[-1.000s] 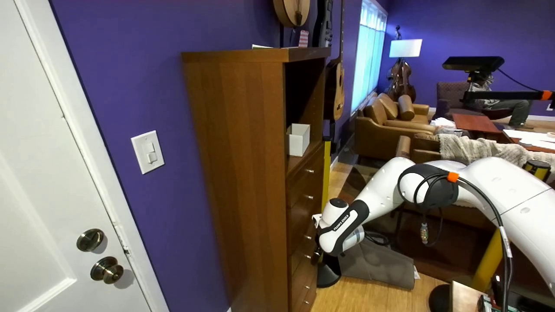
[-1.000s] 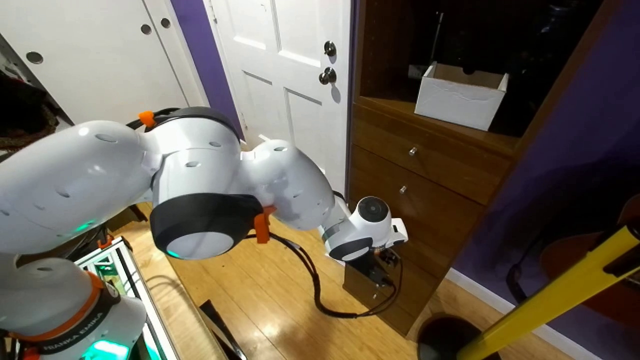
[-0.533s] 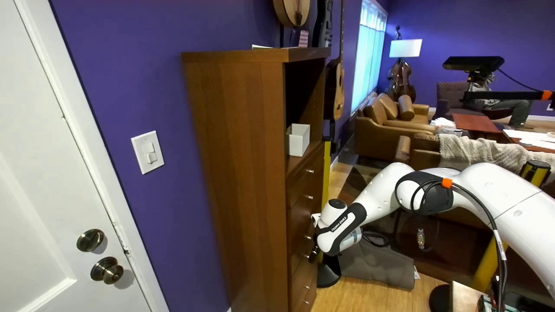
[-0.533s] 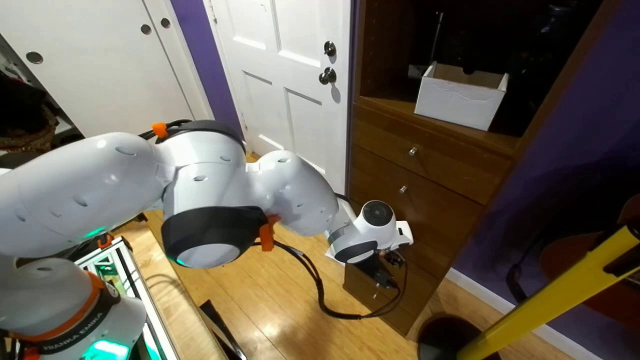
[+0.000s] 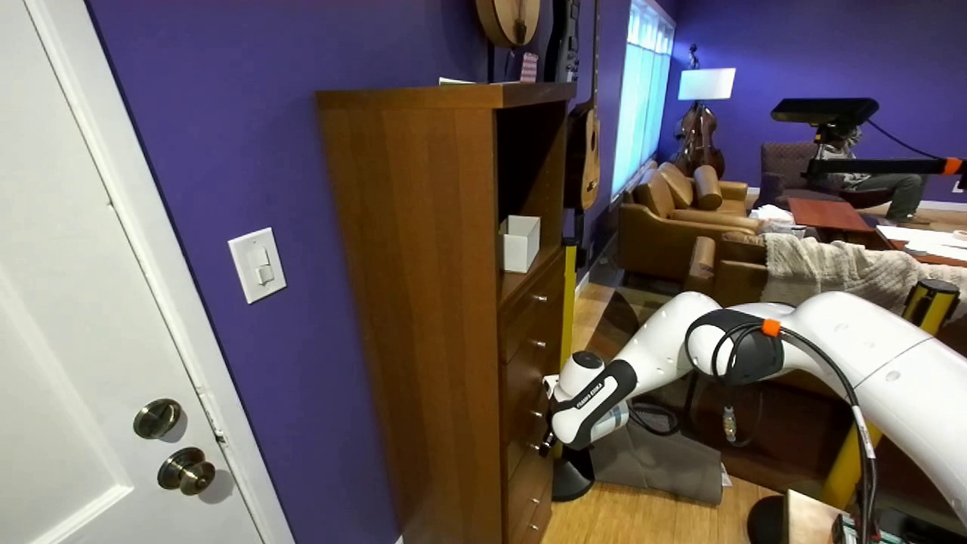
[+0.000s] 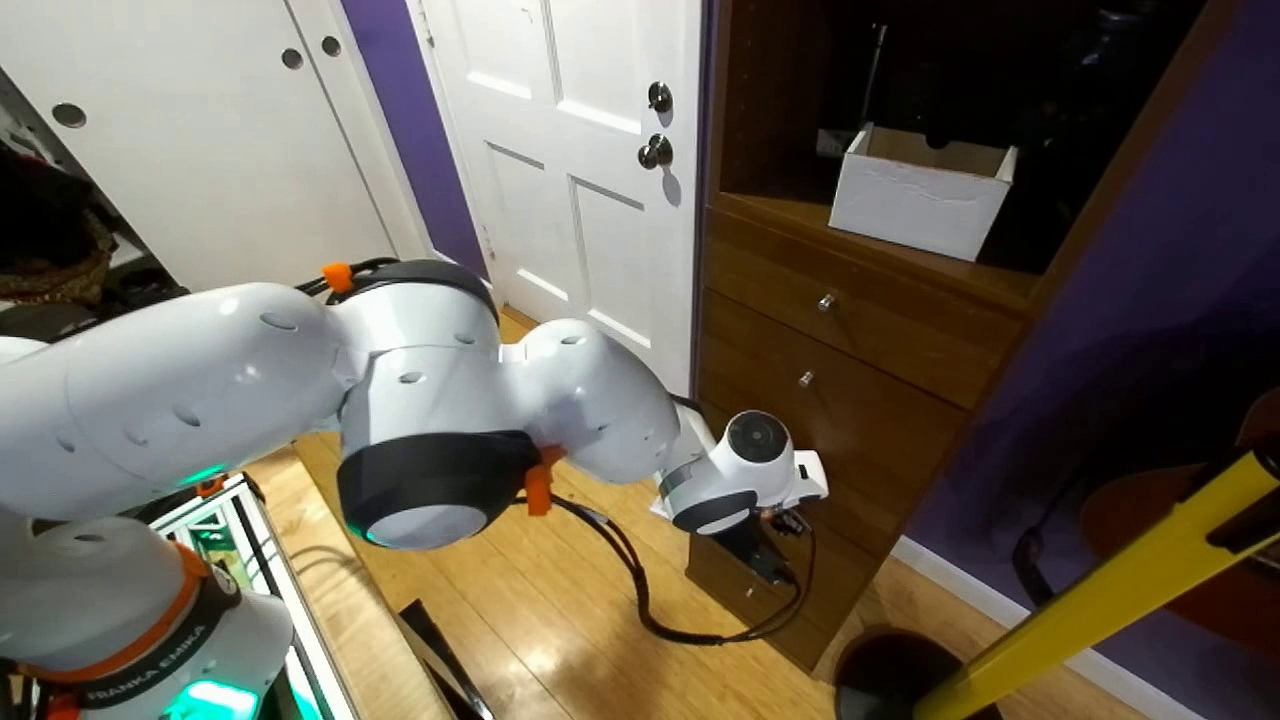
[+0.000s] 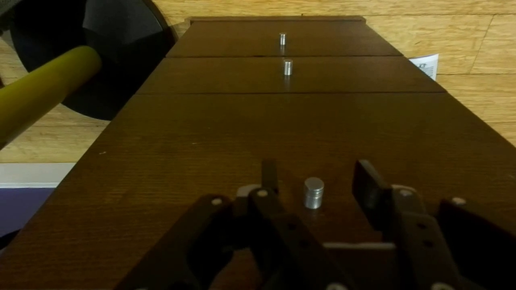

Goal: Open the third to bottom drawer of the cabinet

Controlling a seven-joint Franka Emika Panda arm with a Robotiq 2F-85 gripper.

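The brown wooden cabinet (image 5: 423,302) stands against the purple wall and its drawers look shut. In the wrist view the third-from-bottom drawer (image 7: 225,129) fills the middle, with its small silver knob (image 7: 313,195). Its knob also shows in an exterior view (image 5: 535,446). My gripper (image 7: 315,179) is open, with one finger on each side of this knob and gaps between. The fingers appear not to touch the knob. The knobs of the second drawer (image 7: 288,67) and the bottom drawer (image 7: 283,39) are farther down. In an exterior view the wrist (image 6: 745,480) hides the drawer's knob.
A yellow post (image 6: 1100,590) on a black round base (image 7: 125,24) stands close beside the cabinet. A cable (image 6: 650,600) hangs below the wrist. A white box (image 6: 920,190) sits on the shelf. A folded grey thing (image 5: 657,461) lies on the floor.
The arm's elbow has come down and the hand has moved slightly lower and closer to the cabinet front. The drawers have not visibly moved.
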